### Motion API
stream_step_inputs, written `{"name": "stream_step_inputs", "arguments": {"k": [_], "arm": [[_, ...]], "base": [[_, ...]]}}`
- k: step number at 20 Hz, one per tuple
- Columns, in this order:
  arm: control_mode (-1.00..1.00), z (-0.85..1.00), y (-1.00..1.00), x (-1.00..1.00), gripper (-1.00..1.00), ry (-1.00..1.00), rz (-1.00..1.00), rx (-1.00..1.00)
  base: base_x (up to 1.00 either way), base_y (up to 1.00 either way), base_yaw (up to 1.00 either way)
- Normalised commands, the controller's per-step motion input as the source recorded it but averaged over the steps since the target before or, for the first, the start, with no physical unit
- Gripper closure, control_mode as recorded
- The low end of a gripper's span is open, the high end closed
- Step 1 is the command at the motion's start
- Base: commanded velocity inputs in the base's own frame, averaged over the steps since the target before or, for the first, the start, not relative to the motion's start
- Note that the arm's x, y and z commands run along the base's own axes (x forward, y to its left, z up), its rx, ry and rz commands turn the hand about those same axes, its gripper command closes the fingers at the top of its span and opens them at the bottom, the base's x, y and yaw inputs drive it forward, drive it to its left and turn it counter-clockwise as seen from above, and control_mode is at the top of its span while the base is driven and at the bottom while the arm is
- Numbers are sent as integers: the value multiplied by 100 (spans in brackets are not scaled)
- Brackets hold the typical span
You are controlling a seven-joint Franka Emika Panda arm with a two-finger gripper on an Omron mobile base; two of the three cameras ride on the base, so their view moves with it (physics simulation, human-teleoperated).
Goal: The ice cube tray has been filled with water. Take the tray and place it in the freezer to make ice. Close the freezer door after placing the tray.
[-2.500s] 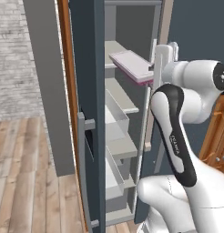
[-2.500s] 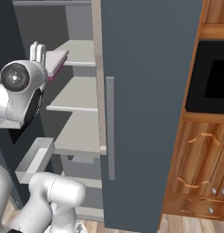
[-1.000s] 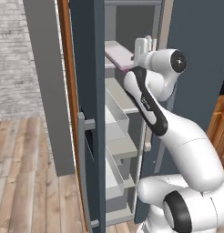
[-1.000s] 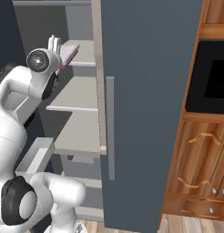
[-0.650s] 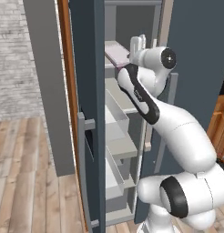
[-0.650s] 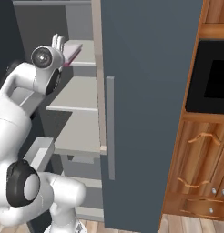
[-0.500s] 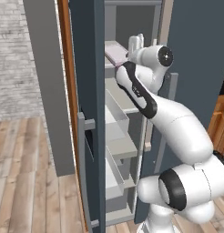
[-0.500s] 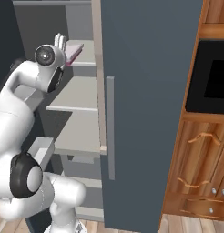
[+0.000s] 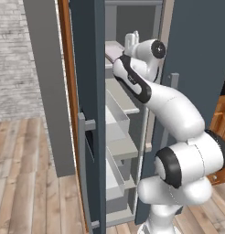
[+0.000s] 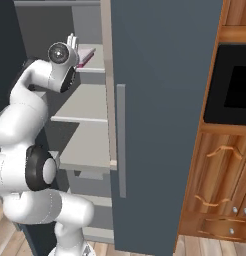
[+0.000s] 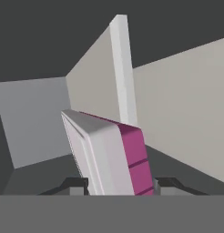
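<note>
The freezer (image 9: 128, 18) stands with its left compartment open. My gripper (image 11: 123, 184) is shut on the ice cube tray (image 11: 109, 154), a pale slab with a magenta edge, tilted in the hand view. My gripper (image 9: 130, 41) reaches in at the upper shelf, and the tray (image 9: 112, 51) pokes out past the hand, over that shelf. From the right, the tray (image 10: 86, 55) lies just beyond my gripper (image 10: 72, 42) at upper-shelf height. The freezer door (image 9: 89, 68) is swung wide open at the left, its bar handle (image 9: 82, 160) facing the room.
Grey shelves (image 10: 85, 105) and the open door's bins sit below the tray. The plain closed door (image 10: 160, 100) with its handle (image 10: 121, 140) is to the right. Brown wooden cabinets (image 10: 220, 175) and a black oven (image 10: 235, 85) are further right. Wooden floor (image 9: 27, 183) lies to the left.
The arm has stretched forward and carried the tray from outside the opening deeper into the freezer, at upper-shelf level. The grip on the tray has stayed shut.
</note>
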Motion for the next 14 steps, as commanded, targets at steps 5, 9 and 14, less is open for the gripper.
{"name": "stream_step_inputs", "arguments": {"k": [5,9,14], "arm": [[-100,0,11,46,100,0,0,-1],[-100,0,18,52,100,0,-2,-2],[-100,0,11,57,100,1,-2,-1]], "base": [[0,0,0],[0,0,0],[0,0,0]]}}
